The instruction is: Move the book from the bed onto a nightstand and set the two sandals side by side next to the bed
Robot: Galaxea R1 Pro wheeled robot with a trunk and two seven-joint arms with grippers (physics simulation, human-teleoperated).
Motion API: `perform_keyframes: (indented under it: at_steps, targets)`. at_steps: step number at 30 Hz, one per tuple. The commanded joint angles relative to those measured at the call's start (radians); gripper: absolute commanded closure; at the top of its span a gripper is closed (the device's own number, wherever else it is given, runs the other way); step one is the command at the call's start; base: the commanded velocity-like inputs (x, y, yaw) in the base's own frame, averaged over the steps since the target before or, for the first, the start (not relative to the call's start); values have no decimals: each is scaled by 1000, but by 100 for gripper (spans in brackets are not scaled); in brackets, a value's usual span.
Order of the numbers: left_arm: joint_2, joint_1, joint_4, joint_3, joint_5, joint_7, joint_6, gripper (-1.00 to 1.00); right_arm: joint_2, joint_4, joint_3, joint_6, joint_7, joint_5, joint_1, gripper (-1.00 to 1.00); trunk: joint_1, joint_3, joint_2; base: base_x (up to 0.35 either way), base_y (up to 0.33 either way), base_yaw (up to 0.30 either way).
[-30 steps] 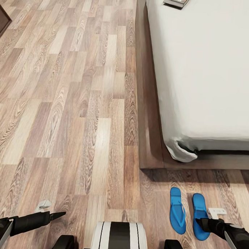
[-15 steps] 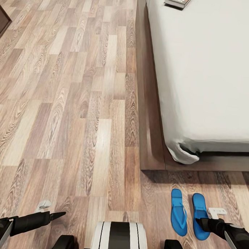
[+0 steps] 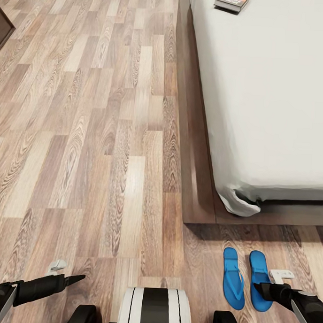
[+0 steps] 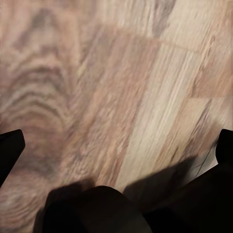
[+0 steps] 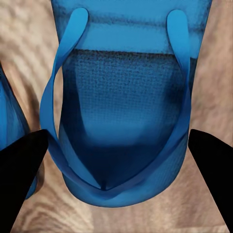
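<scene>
Blue, flat and thin-soled, the two sandals lie side by side on the plank floor (image 3: 111, 131) just off the foot corner of the bed (image 3: 277, 91), toes toward the robot. The left sandal (image 3: 233, 277) shows whole. The right sandal (image 3: 259, 278) is partly covered at its near end by the right gripper (image 3: 261, 290), which hangs over it. In the right wrist view that sandal (image 5: 119, 116) has a woven-looking footbed, darker in the middle, and a paler blue Y-strap whose arms meet in a point. A sliver of the other sandal (image 5: 12, 121) shows at the edge. The right gripper's two dark fingertips (image 5: 19, 179) stand wide apart, one on each side of the sandal, clamping it between them.

The left gripper (image 3: 76, 277) hovers over bare floor, well apart from the sandals. In the left wrist view its fingertips (image 4: 9, 150) sit at opposite edges, spread, with blurred wood grain between.

Beyond the sandals the bed's dark brown frame carries a plain pale grey-white mattress, its sheet bunched at the near corner. At the far edge of the mattress, near its left side, lies the book (image 3: 232, 2), thin and dark with an orange band, partly cut off by the frame.
</scene>
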Motion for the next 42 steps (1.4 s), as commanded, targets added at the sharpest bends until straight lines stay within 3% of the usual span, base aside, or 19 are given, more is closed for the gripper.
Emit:
perform_keyframes:
  at_steps: [1, 9, 10, 30, 42]
  targets:
    - [-1, -1, -1, 8, -10, -7, 10, -100, 0, -1, -2, 7, 1, -10, 0, 100, 0, -1, 0, 8, 3, 0]
    - [-1, -1, -1, 8, -10, -7, 10, -100, 0, -1, -2, 7, 1, -10, 0, 100, 0, -1, 0, 1, 1, 0]
    - [-1, -1, -1, 8, -10, -7, 10, -100, 0, -1, -2, 7, 1, -10, 0, -100, 0, -1, 0, 0, 0, 0]
    - [-1, -1, -1, 8, -11, -8, 10, -100, 0, -1, -2, 7, 1, -10, 0, -100, 0, -1, 0, 0, 0, 0]
    - [-1, -1, -1, 6, -11, -8, 10, -100, 0, -2, -3, 7, 3, -11, 0, -100, -6, 46, 3, 0, 0, 0]
